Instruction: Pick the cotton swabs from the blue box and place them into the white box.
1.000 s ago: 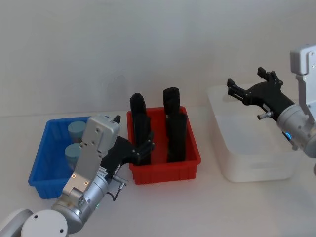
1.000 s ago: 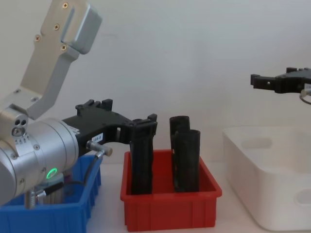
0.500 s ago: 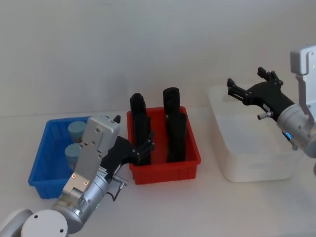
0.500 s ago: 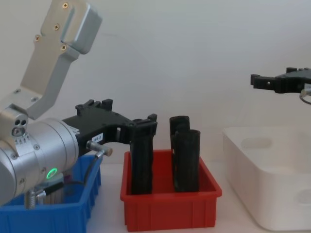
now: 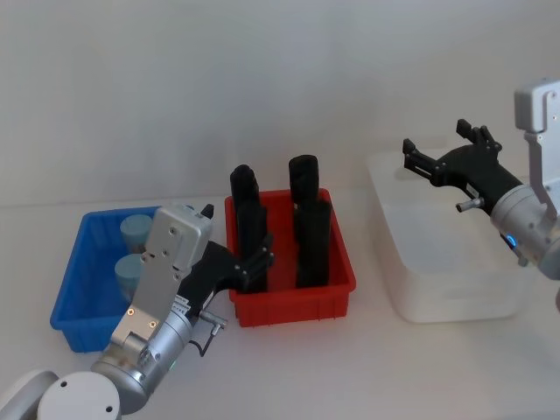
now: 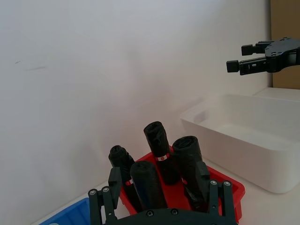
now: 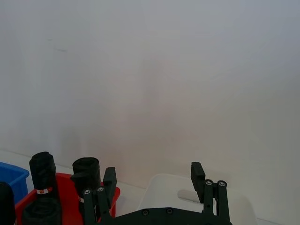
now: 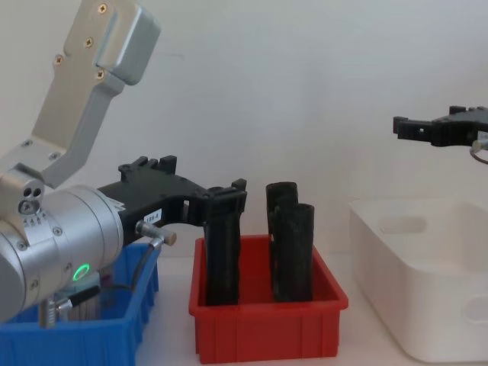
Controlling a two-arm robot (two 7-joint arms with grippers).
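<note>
Two cotton swabs tubs (image 5: 136, 230) (image 5: 129, 271) with pale blue caps stand in the blue box (image 5: 77, 325) at the left. My left gripper (image 5: 234, 238) (image 8: 197, 183) (image 6: 159, 179) hovers open and empty between the blue box and the red bin, level with the black cylinders. The white box (image 5: 455, 293) (image 8: 427, 305) (image 6: 234, 140) sits at the right. Above its far left corner my right gripper (image 5: 435, 138) (image 8: 427, 122) (image 7: 153, 176) hangs open, holding nothing.
A red bin (image 5: 293, 302) (image 8: 267, 328) with several tall black cylinders (image 5: 311, 236) stands between the blue box and the white box. A plain white wall runs behind the table. Bare tabletop lies in front of the bins.
</note>
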